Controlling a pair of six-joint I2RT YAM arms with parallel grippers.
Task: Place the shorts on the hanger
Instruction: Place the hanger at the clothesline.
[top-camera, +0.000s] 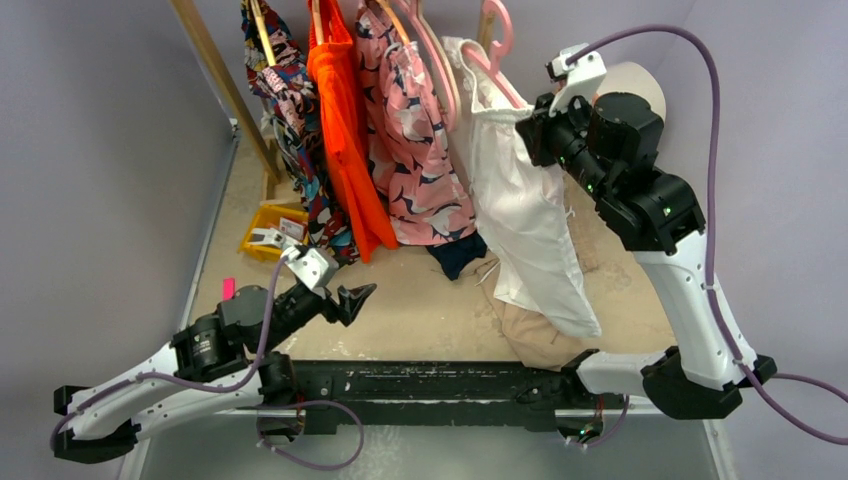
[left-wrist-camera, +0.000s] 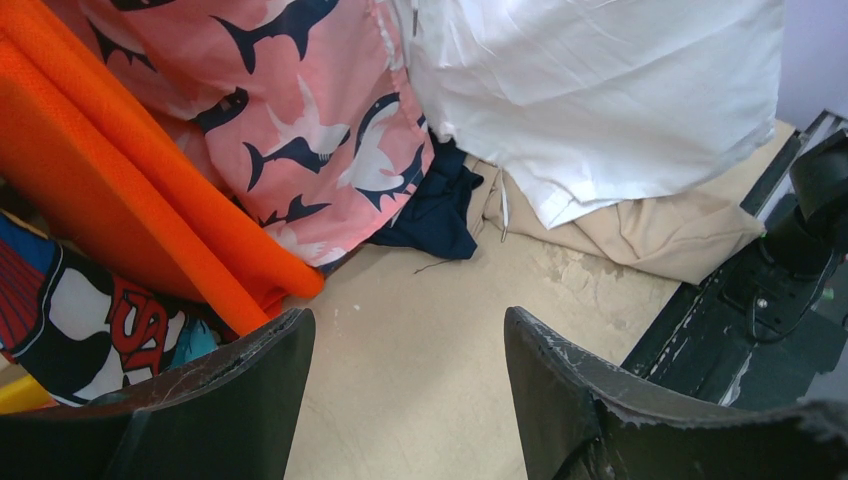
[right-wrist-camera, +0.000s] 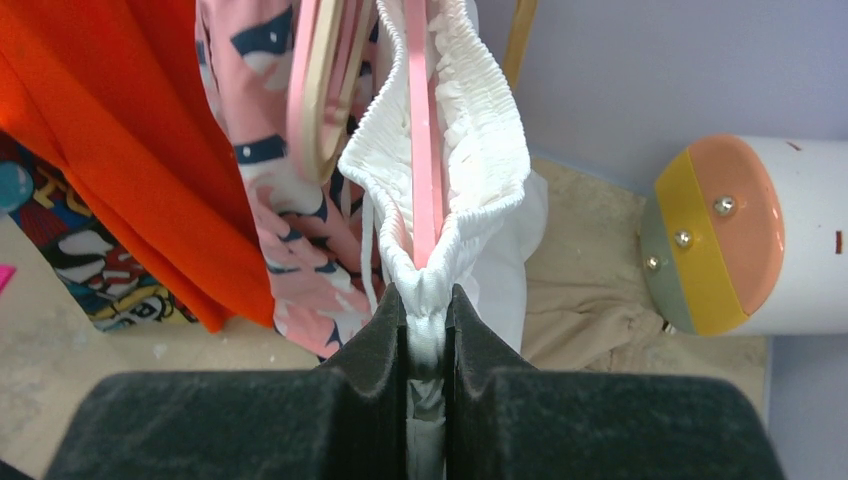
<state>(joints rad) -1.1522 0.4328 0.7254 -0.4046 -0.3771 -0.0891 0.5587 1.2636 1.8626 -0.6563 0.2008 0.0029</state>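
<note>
Lilac walls, a scuffed beige table (top-camera: 400, 310) under a row of hanging clothes. At the right end of that row, the shorts (top-camera: 520, 200): white, hung on the pink hanger (top-camera: 497, 60), gathered waistband stretched around one slim arm of it, legs drooping toward the table. Pinched at the waistband's end by the right gripper (right-wrist-camera: 427, 300), fingers pressed together on the white fabric just below the tip of the hanger arm. Just to the left, a pink shark-print garment (top-camera: 410, 150), then an orange one (top-camera: 345, 130) and a comic-print one (top-camera: 295, 110). Under the shorts' hem, a tan garment (top-camera: 540, 335) crumpled on the table, a navy cloth (top-camera: 457, 252) beside it. Lower left, well apart from the shorts, the left gripper (left-wrist-camera: 408, 318), fingers spread wide, holding nothing, over bare table. Beyond it, a yellow bin (top-camera: 270, 225) at the foot of the rack.
</note>
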